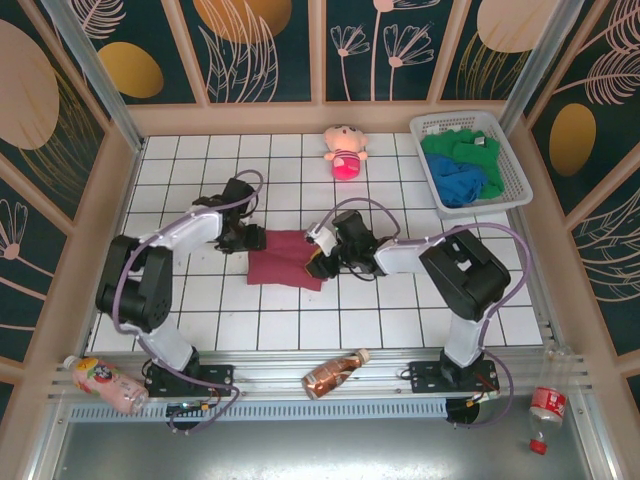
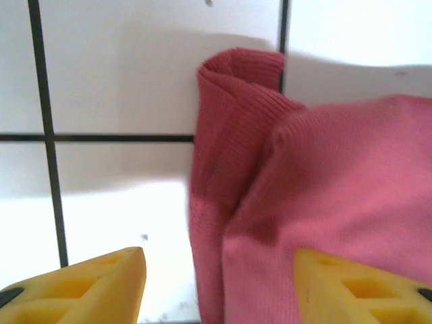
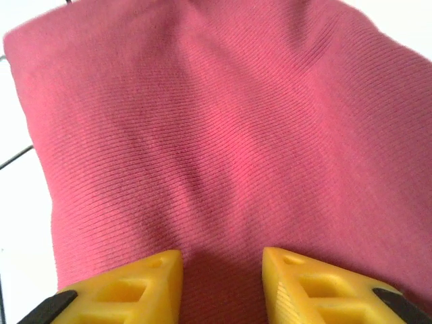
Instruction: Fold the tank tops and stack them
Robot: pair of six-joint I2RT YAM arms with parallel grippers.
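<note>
The maroon tank top (image 1: 285, 260) lies folded into a small rectangle on the white tiled table. My left gripper (image 1: 250, 240) is at its left edge. In the left wrist view that gripper (image 2: 219, 287) is open, and its yellow fingers (image 2: 101, 283) straddle the cloth's folded edge (image 2: 229, 155). My right gripper (image 1: 318, 252) is over the cloth's right side. Seen from the right wrist, this gripper (image 3: 223, 287) stands open above flat ribbed maroon cloth (image 3: 223, 135) with nothing pinched. The green tank top (image 1: 460, 148) and the blue tank top (image 1: 458, 182) lie bunched in the basket.
A white basket (image 1: 518, 170) stands at the back right. The pink plush doll (image 1: 345, 152) lies at the back middle. Three bottles rest along the near rail: one on the left (image 1: 105, 383), one in the middle (image 1: 335, 372), one on the right (image 1: 545, 408).
</note>
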